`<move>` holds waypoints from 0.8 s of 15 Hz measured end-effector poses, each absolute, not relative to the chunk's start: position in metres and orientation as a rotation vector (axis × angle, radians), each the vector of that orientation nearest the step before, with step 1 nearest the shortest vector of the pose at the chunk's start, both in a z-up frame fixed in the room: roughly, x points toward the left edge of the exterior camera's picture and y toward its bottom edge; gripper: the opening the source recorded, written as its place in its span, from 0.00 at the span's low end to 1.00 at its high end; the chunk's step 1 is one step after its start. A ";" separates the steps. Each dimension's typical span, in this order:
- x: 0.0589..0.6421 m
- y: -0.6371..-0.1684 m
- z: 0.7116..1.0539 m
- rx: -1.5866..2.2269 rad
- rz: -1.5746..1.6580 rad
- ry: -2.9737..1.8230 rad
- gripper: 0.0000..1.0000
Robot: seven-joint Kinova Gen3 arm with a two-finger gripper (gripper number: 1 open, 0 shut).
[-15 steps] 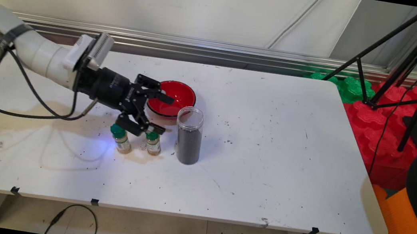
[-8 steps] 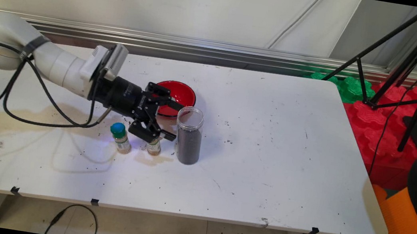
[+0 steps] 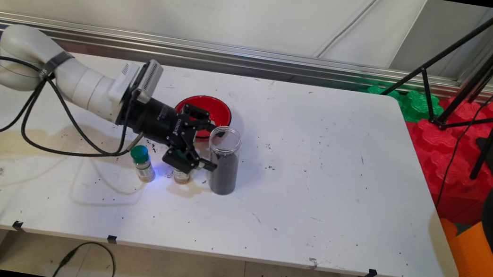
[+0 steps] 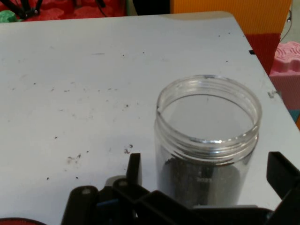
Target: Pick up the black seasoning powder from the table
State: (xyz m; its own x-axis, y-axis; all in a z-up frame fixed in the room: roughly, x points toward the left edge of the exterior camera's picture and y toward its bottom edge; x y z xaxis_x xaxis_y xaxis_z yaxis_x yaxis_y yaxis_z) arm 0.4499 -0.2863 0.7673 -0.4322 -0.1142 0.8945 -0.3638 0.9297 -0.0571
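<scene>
The white table (image 3: 308,175) bears everything here, and the clear jar (image 3: 223,160) near its middle serves as the landmark. The jar stands upright with no lid, partly filled with a dark grainy material. The arm (image 3: 73,82) reaches in from the jar's left, with black cables (image 3: 38,130) looping down from it.

Behind the jar and a little to its left sits a red bowl (image 3: 212,108), partly hidden by the hand.

The claw (image 3: 209,149) (image 4: 206,176) is spread wide and holds nothing. In the hand view one finger (image 4: 134,169) rises on one side of the jar (image 4: 208,140) and the other finger shows at the far side, so the jar stands between them, with a gap visible on each side.

Left of the jar, just under the claw, stands a small bottle (image 3: 181,176), its top hidden. Further left stands a second small bottle with a green cap (image 3: 142,163).
</scene>
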 end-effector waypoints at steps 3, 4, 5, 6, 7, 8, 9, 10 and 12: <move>0.447 -0.289 0.763 0.347 0.290 -2.014 1.00; 0.446 -0.290 0.762 0.350 0.289 -2.014 1.00; 0.444 -0.291 0.760 0.351 0.289 -2.014 1.00; 0.443 -0.292 0.759 0.353 0.288 -2.013 1.00; 0.443 -0.292 0.758 0.354 0.287 -2.013 1.00; 0.442 -0.293 0.757 0.356 0.286 -2.013 1.00; 0.441 -0.294 0.756 0.357 0.286 -2.014 1.00; 0.441 -0.294 0.756 0.357 0.285 -2.014 1.00; 0.440 -0.295 0.755 0.358 0.283 -2.014 0.00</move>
State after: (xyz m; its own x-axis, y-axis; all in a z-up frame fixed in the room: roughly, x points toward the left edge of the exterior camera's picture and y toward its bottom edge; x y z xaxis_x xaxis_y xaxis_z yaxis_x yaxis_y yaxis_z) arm 0.4395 -0.2950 0.7546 -0.4300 -0.1288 0.8936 -0.3704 0.9278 -0.0446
